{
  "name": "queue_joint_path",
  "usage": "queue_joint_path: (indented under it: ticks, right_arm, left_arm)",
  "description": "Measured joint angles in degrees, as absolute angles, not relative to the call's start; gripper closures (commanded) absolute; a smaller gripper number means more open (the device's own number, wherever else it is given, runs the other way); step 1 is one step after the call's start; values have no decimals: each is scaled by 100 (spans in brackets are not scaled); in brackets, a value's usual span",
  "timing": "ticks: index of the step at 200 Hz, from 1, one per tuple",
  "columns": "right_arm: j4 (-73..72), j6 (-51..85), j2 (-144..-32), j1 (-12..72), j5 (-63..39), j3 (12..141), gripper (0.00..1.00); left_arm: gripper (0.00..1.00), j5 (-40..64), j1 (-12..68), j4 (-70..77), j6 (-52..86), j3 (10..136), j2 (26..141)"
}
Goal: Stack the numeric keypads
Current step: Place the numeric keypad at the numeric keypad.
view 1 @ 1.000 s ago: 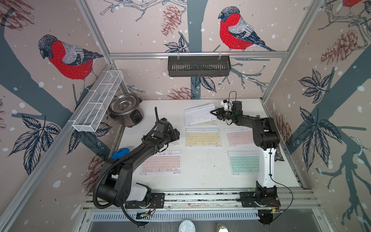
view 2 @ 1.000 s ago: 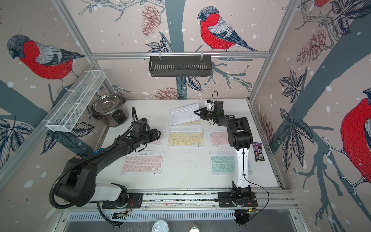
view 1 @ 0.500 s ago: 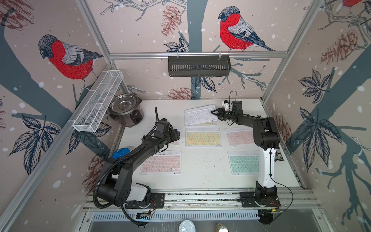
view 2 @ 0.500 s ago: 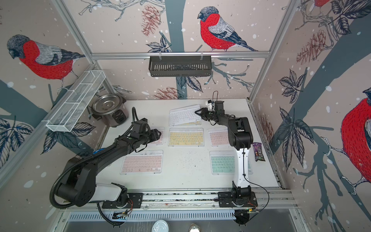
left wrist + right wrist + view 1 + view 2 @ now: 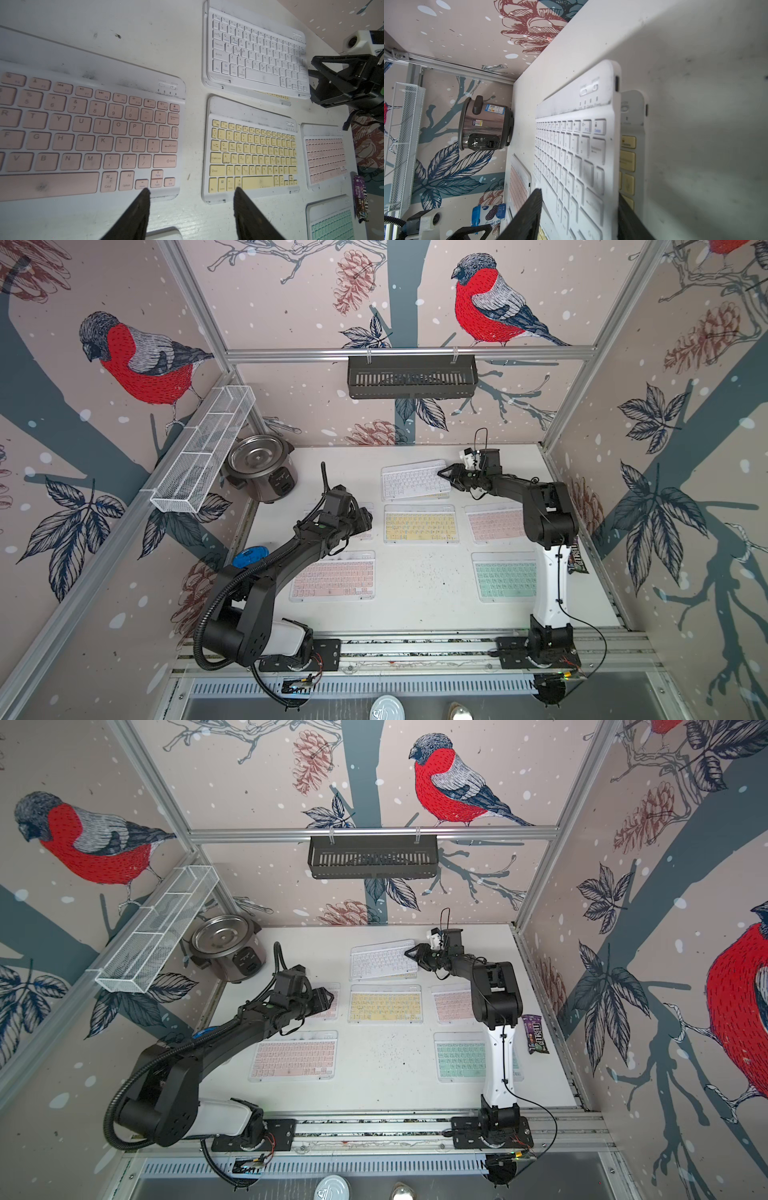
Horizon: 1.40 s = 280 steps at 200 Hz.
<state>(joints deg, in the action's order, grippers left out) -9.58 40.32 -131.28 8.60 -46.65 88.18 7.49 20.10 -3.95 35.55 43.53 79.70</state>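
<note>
Release of the white keypad was begun: the right gripper jaws were widened around its edge, leaving it askew on a yellow keypad at the rear of the table. The left gripper jaws stood parted, empty.

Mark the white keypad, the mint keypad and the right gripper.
white keypad (image 5: 414, 481): in a top view, on its middle keys.
mint keypad (image 5: 503, 578): in a top view, on its keys.
right gripper (image 5: 443, 475): in a top view, midway between its fingertips.
</note>
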Motion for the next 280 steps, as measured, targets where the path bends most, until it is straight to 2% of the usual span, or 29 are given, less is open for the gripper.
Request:
queue_joint_path:
  ticks: [218,280]
  right_arm:
    - [-224,3564,-13107,823,-3894,9107,40]
    - [-235,3295,-11942,987,-3465,8322,39]
  left_arm:
    - [37,753,2008,-375,3555,4331,7994]
    - [37,932,2008,-377,3450,4331,8009]
